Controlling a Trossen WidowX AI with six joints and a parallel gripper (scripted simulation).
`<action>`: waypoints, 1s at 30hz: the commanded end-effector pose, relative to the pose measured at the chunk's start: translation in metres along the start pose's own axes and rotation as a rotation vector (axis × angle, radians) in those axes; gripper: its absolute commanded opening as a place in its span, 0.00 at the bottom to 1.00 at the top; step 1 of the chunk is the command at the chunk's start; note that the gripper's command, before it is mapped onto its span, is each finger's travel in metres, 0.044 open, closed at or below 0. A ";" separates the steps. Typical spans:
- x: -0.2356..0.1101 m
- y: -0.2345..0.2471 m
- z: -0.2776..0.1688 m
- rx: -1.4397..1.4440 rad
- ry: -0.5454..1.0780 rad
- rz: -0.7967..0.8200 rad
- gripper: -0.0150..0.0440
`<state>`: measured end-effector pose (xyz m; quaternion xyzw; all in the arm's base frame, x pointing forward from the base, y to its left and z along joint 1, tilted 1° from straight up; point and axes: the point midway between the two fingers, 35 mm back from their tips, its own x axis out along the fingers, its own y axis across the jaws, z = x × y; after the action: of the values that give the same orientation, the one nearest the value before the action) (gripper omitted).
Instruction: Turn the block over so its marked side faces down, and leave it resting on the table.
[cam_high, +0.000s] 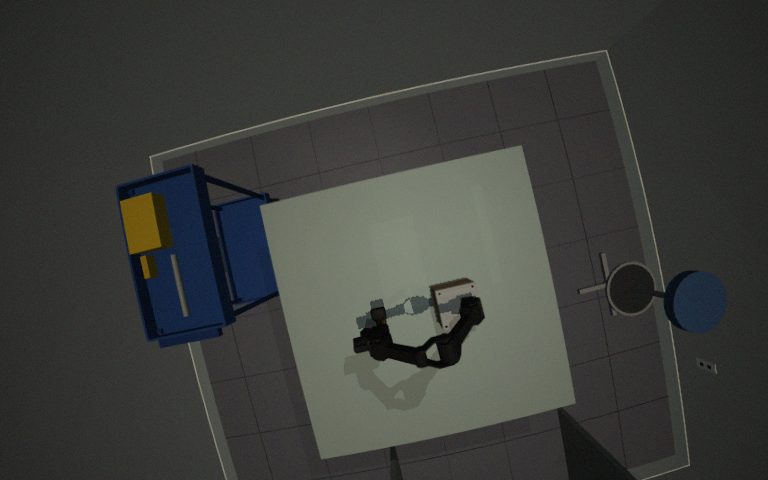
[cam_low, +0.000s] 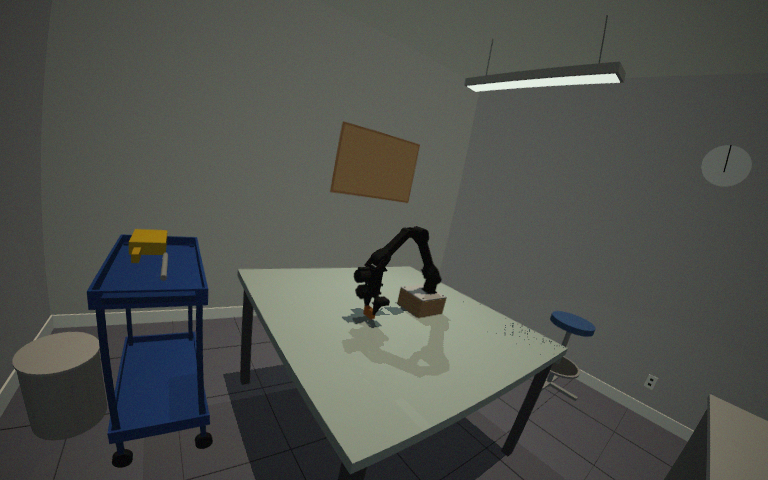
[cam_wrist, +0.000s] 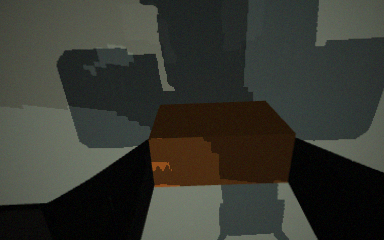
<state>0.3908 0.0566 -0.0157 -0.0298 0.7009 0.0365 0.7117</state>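
A small orange-brown block (cam_wrist: 220, 145) (cam_low: 368, 311) (cam_high: 383, 320) sits low on the pale green table (cam_high: 407, 198) (cam_low: 407, 407), left of the arm's base. My gripper (cam_wrist: 216, 144) (cam_low: 370, 306) (cam_high: 378, 326) points down at the table, and its two dark fingers press on the block's left and right sides. It is shut on the block. In the wrist view the block's top and near side look plain dark orange, with a brighter patch at the lower left of the near side. I cannot tell which side is marked.
The arm stands on a brown box mount (cam_high: 453, 289) (cam_low: 421, 302) near the table's middle right. A blue cart (cam_high: 169, 254) (cam_low: 147, 283) with a yellow box stands left of the table. A blue stool (cam_high: 695, 300) (cam_low: 572, 323) stands to the right, and a grey bin (cam_low: 56, 384) in the corner.
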 end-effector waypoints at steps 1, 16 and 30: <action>-0.019 0.000 0.006 -0.004 -0.028 0.001 0.25; -0.008 0.001 0.010 -0.005 -0.182 0.000 0.25; -0.001 0.001 0.010 -0.006 -0.388 0.000 0.25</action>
<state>0.3997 0.0585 -0.0173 -0.0247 0.5672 0.0445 0.8220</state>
